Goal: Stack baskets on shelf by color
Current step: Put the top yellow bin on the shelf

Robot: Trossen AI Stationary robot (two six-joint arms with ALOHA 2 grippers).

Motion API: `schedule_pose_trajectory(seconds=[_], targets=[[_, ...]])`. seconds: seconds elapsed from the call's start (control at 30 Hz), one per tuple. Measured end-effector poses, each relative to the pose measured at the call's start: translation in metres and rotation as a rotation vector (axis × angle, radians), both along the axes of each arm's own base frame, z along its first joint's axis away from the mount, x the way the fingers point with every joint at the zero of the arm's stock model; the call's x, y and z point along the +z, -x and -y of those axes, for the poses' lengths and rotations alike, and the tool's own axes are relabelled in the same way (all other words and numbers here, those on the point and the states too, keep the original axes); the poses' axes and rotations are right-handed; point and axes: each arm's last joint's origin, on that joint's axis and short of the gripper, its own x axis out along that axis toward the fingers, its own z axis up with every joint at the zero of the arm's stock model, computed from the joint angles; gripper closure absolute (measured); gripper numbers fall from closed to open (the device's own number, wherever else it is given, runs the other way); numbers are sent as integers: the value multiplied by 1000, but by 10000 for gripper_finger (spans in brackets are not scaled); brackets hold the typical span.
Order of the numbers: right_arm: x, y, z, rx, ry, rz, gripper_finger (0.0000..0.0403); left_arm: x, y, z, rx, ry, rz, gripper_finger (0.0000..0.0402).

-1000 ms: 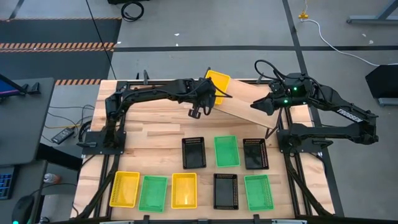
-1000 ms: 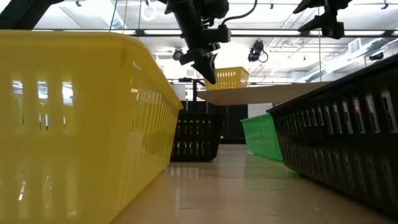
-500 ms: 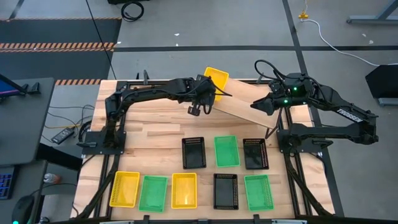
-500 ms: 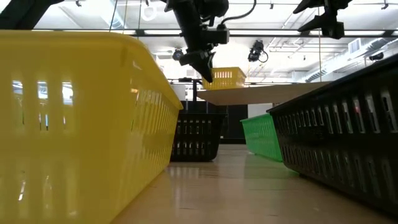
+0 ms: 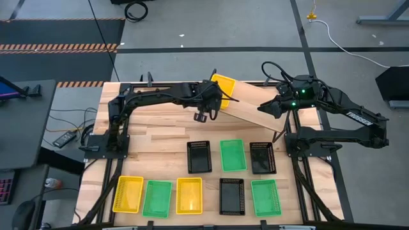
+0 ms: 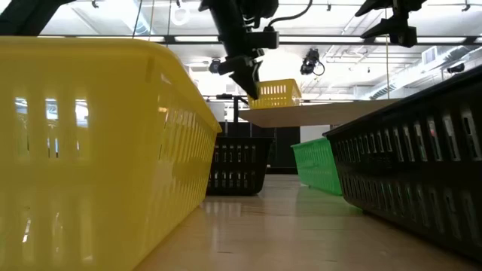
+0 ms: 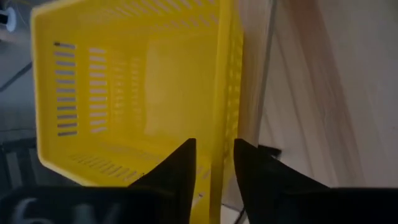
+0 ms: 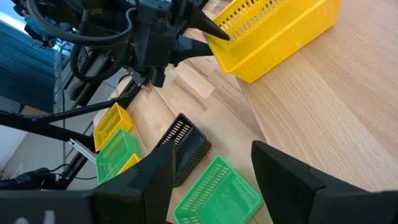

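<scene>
One yellow basket [image 5: 224, 85] sits at the far-left end of the light-wood shelf [image 5: 255, 110], which stands askew across the table's far half. My left gripper [image 5: 215, 98] is opening on this basket, as the left wrist view [image 7: 214, 165] shows. My right gripper [image 5: 272, 107] hovers open above the shelf's right part and touches nothing. The other baskets lie flat on the tabletop: a black [image 5: 199, 156], a green [image 5: 232, 154] and a black [image 5: 262, 158] in one row. Nearer lie a yellow [image 5: 128, 193], green [image 5: 157, 198], yellow [image 5: 189, 195], black [image 5: 231, 195] and green [image 5: 265, 197]. My left gripper's fingers straddle the yellow basket's short end wall [image 7: 219, 146], close to a corner. One finger [image 7: 180, 168] is inside the basket and the other [image 7: 249, 174] outside. The fingers come slanting down from the table's left. The basket stays level at the shelf's end [image 6: 276, 93].
The shelf's board [image 8: 323, 106] is bare to the right of the yellow basket. In the low view a yellow basket [image 6: 98, 143] and a black one [image 6: 422, 158] fill the near foreground. Bare tabletop [image 5: 160, 128] lies between the left arm and the basket rows.
My left gripper, still on the yellow basket's wall, has shifted it a little toward the table's left and then back toward the right. The right arm has kept still.
</scene>
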Motion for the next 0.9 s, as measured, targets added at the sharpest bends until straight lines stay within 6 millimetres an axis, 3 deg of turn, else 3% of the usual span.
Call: schedule_pose_trajectory(seconds=[0.23,0.47,0.9], targets=[[0,0,0,-1,-2,0,186,0,4,-5,65,-80,-42,231],[0,0,0,-1,-3,0,186,0,4,-5,118,-94,-27,225],[0,0,0,6,-4,3,186,11,2,24,128,-81,42,221]])
